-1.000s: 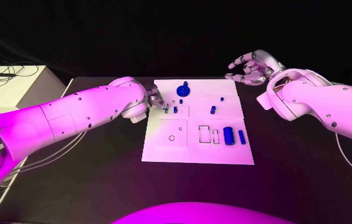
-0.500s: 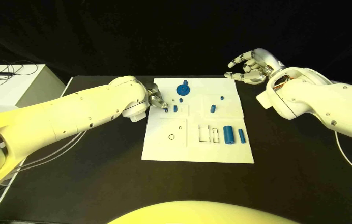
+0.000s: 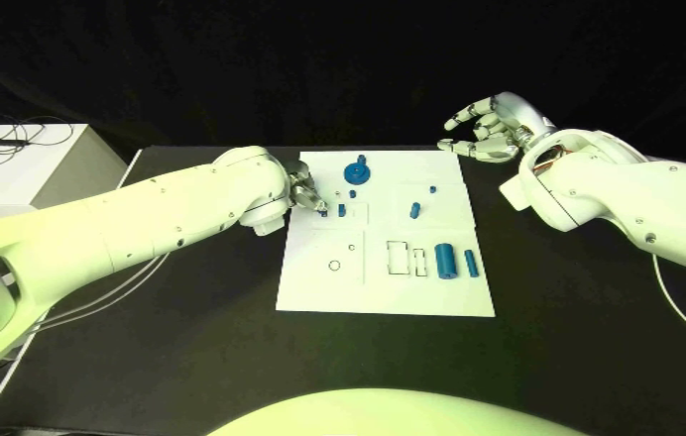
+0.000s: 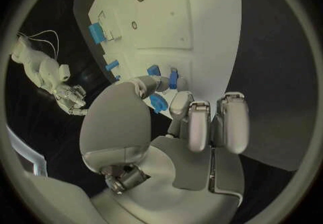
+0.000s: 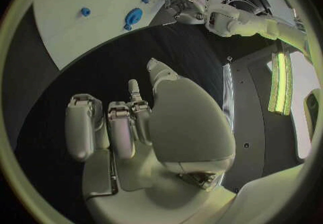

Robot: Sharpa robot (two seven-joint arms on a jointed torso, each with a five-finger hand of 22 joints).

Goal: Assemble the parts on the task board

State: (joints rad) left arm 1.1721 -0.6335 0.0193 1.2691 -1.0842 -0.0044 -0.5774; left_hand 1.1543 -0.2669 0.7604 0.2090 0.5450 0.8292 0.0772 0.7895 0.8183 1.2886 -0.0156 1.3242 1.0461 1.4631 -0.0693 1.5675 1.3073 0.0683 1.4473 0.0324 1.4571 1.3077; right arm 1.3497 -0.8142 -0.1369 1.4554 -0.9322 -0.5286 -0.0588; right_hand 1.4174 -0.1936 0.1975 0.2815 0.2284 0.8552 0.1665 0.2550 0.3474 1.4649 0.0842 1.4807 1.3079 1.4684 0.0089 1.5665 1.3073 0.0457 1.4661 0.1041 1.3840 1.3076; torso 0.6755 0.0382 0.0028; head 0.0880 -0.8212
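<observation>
Partly hidden behind its own white forearm in the head view, the left hand (image 3: 304, 192) sits at the left edge of the task board (image 3: 386, 297), its fingertips down beside a small blue peg (image 3: 342, 212). From the left wrist view its fingers (image 4: 176, 106) are close together around a small blue part (image 4: 159, 102), though whether they actually pinch it I cannot tell. The right hand (image 3: 488, 129) hovers past the board's far right corner, fingers apart and loosely curled, holding nothing. On the board lie a blue gear (image 3: 358, 170) near the far edge, a short blue peg (image 3: 414, 210) at the middle, and a blue cylinder (image 3: 446, 260) with a thin blue pin (image 3: 471, 264) just beside it. Compared with 0.5 s ago, both hands and every part keep their places
</observation>
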